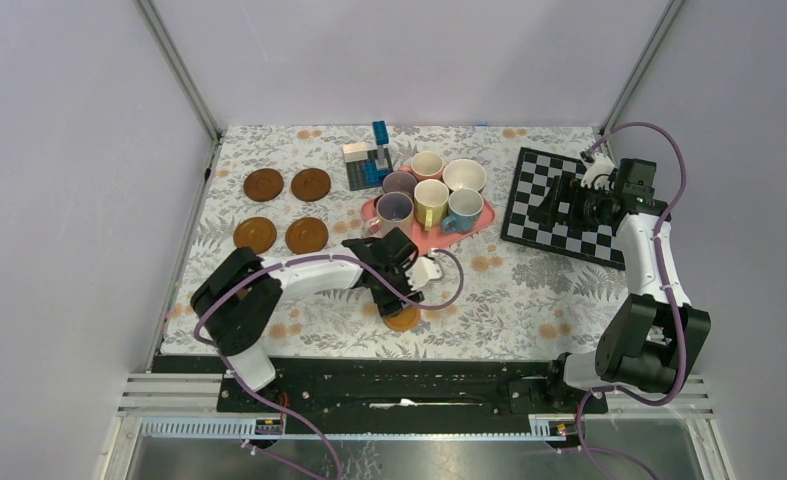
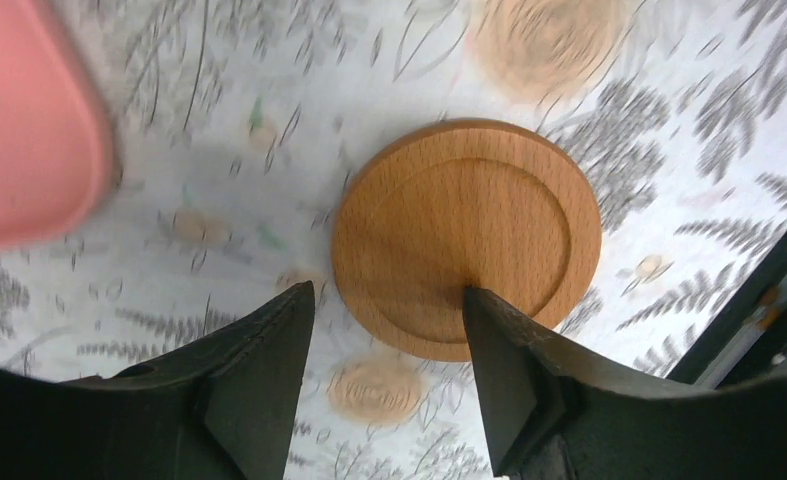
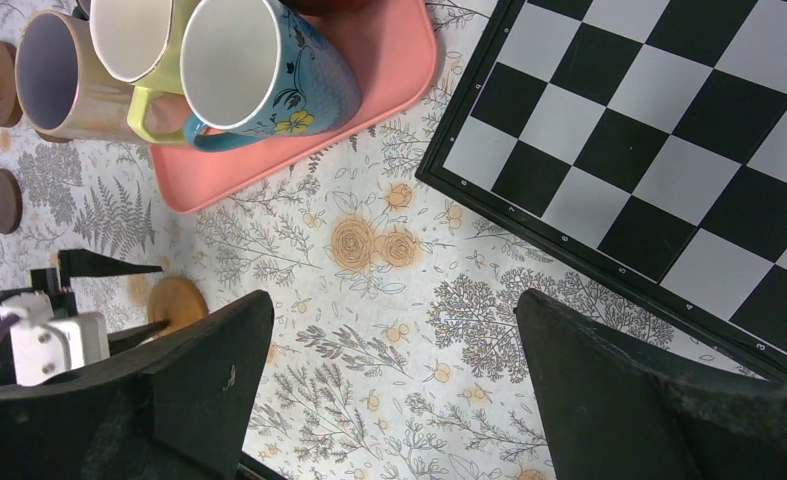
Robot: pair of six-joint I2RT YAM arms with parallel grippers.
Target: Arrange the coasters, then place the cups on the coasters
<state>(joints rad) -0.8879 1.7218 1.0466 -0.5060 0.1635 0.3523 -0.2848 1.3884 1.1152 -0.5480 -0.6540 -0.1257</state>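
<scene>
Several brown coasters lie in a square at the left of the table. One orange-brown ringed coaster lies flat on the cloth near the front edge. My left gripper is part shut over its near rim, with one fingertip over the disc and the other off its left side, holding the coaster. Several cups stand packed on the pink tray; the blue cup is nearest in the right wrist view. My right gripper hangs wide open and empty above the chessboard.
A black-and-white chessboard lies at the right, under the right arm. A stack of blue and grey blocks stands behind the tray. The tray's corner is close to the left gripper. A black rail marks the near table edge.
</scene>
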